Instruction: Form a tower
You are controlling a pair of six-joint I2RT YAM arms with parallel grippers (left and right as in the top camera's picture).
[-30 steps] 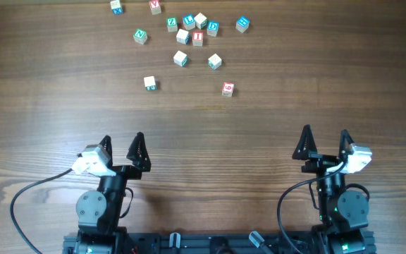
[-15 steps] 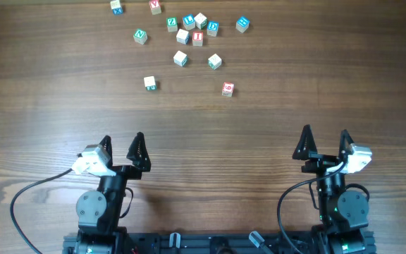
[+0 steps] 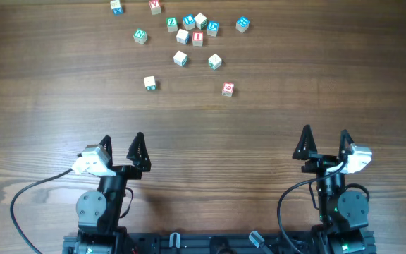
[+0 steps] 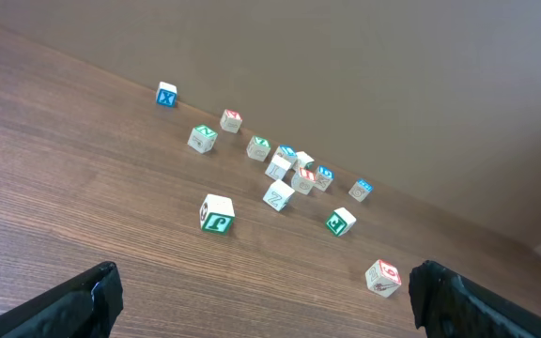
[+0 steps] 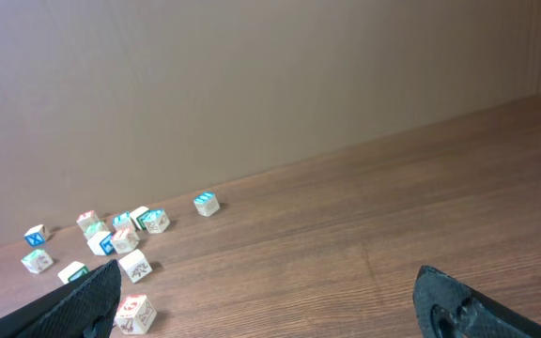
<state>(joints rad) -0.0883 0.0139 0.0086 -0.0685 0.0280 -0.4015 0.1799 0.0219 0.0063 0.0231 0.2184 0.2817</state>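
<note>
Plainly, with the left gripper [image 3: 121, 139] and right gripper [image 3: 325, 131] both spread and empty, no tower stands yet, so the left should reach for the nearest green-lettered cube [image 3: 149, 83] of the alphabet cubes [image 3: 182, 35] scattered far ahead and pinch it squarely across flat faces.

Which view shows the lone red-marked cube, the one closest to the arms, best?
Left wrist: the red-marked cube sits whole and fairly large, apart from the others. Overhead shows the cube small, mostly its top face. Right wrist catches the cube low in the frame, right beside a dark finger.
</note>
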